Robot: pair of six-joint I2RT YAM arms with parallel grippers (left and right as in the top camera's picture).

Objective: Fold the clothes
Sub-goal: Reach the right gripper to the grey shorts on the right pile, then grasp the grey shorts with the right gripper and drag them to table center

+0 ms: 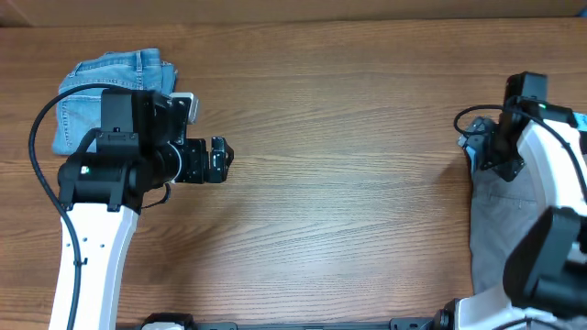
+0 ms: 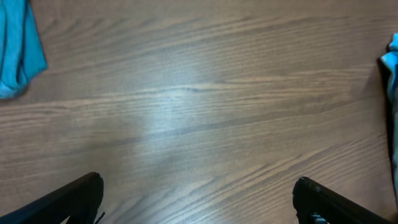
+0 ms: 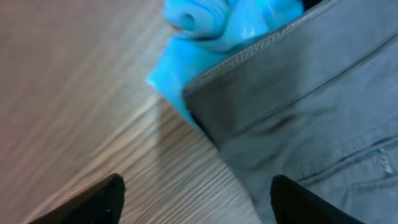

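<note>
The right gripper (image 3: 198, 180) is hovering just over the edge of the grey shorts (image 3: 298, 118). Its jaws are standing apart and are pinching nothing. In the right wrist view one dark finger (image 3: 93, 202) is showing over bare wood just off the shorts' edge, and the other is showing over the grey cloth itself. A stitched hem of the shorts is running on a slant between them.

A light-blue garment (image 3: 211, 31) is lying partly under the shorts, bunching out past that hem onto the wooden table (image 3: 68, 93). From overhead, the shorts are lying spread at the table's right side, and the white right arm (image 1: 559, 165) is reaching over them, hiding much of the cloth.

The left gripper (image 2: 199, 180) is hanging well apart from the shorts, across a wide stretch of bare wood, with its jaws spread wide and nothing between them. Its wrist view is showing mostly wood grain below the fingertips. The left arm (image 1: 92, 238) is stretching back from it, away from the shorts.

A folded blue denim garment (image 1: 110, 87) is lying farther from the shorts than the left gripper, just behind that arm's black wrist section, its waistband seam facing up.
</note>
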